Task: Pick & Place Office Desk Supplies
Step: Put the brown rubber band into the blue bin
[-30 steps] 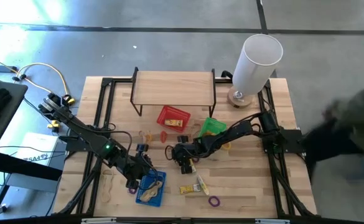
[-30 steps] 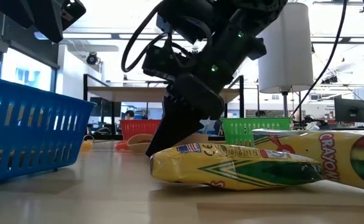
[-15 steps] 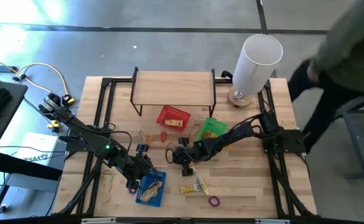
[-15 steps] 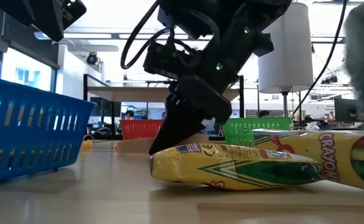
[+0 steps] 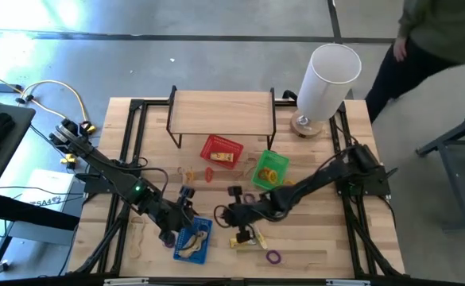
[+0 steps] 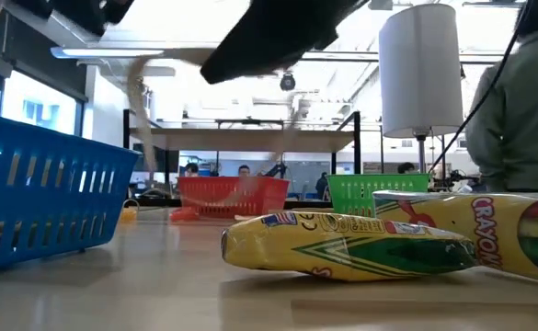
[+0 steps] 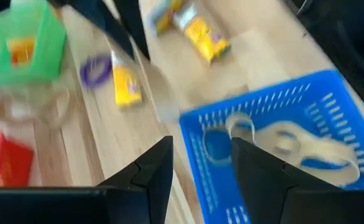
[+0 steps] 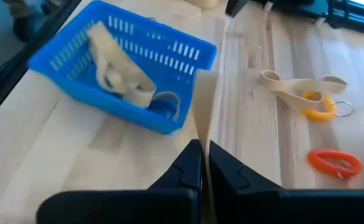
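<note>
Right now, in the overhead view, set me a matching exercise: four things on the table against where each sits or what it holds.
Things:
1. blue basket
2. red basket
3. purple loop
4. white cylinder

Places:
A. back right corner of the table
B. bare wood near the front edge
C. just in front of the wooden shelf
D. holds pale tan bands

Pairs: 1-D, 2-C, 3-B, 4-A.

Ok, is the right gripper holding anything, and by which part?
Yes, it seems so: the right gripper is shut on a thin pale tan rubber band, pinched partway along, with the rest hanging free on both sides of the fingers.
</note>
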You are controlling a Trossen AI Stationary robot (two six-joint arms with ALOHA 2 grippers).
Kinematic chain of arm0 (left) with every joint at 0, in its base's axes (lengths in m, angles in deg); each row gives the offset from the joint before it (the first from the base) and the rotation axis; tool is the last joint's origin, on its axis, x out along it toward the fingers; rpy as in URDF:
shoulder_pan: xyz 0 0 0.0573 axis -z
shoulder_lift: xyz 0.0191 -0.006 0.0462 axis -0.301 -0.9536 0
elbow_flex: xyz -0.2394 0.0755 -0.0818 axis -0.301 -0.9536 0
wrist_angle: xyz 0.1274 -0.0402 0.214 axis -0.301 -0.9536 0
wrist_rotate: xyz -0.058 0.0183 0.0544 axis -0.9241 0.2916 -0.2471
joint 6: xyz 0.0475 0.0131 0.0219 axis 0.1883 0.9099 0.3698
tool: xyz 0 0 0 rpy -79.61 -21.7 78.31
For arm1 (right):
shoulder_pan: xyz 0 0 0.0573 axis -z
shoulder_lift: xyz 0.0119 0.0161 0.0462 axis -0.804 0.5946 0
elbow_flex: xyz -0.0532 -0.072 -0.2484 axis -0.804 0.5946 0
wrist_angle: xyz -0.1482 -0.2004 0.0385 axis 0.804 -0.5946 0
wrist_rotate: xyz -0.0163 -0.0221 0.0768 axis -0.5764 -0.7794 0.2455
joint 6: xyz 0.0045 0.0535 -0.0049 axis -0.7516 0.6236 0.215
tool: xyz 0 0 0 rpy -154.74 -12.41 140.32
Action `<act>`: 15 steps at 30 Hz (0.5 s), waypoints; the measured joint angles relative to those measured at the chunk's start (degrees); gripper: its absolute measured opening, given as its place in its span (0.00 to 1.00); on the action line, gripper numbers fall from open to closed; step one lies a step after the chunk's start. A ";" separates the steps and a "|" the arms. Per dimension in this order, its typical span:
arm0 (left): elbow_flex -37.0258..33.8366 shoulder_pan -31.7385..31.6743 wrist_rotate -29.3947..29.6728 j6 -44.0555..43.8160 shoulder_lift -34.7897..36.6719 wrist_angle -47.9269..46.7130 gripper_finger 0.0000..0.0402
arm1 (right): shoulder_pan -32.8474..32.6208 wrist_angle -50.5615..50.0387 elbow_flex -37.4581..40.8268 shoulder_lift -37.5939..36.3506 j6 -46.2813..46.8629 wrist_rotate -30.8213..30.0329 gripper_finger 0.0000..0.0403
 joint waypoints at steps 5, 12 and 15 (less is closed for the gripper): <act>-0.11 -0.02 0.14 7.38 -0.02 6.42 0.38 | -2.19 2.40 0.09 -0.67 -0.55 -0.04 0.01; -0.11 -1.33 -0.20 10.15 -2.08 13.73 0.38 | -2.67 2.96 0.04 -0.70 -0.62 -1.35 0.01; -0.11 -2.36 -0.27 11.45 -4.23 15.06 0.38 | -2.83 3.88 0.06 -0.70 -0.79 -1.32 0.01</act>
